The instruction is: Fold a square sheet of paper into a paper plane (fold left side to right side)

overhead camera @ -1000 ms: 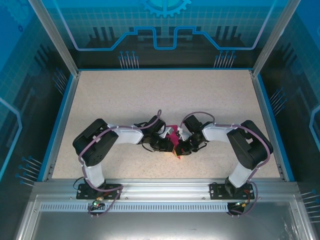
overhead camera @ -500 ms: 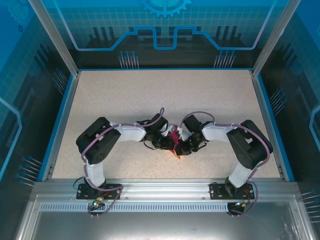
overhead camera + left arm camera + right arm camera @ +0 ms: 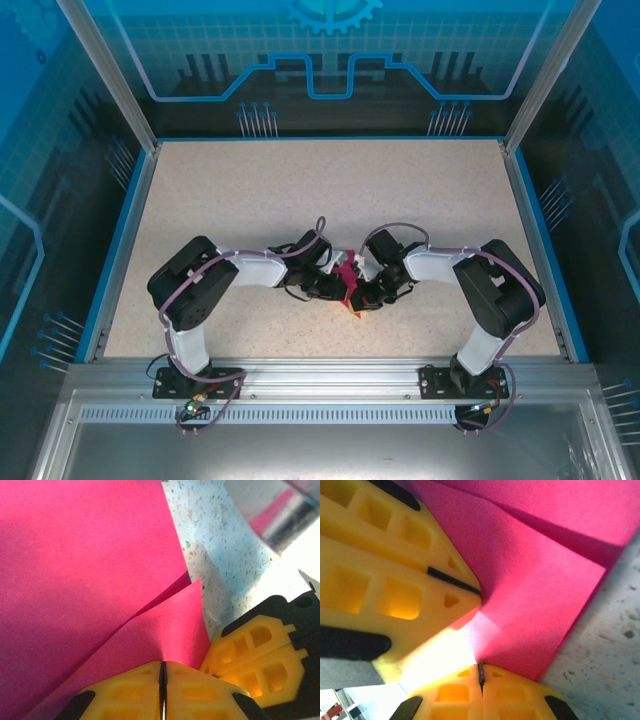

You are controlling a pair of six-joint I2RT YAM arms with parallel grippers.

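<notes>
Left gripper (image 3: 162,680) is pressing with shut fingertips on the square sheet of paper (image 3: 75,580), and the right gripper (image 3: 480,676) is clamped on its edge. Top cam puts the paper mid-table (image 3: 300,190), toward the near edge. Only the wrist cams show its folded layers.

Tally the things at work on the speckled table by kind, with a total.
magenta-pink folded sheet of thin paper: 1
yellow-fingered two-finger grippers: 2 (left gripper pressing on the paper, right gripper pinching it)
Total: 3
</notes>
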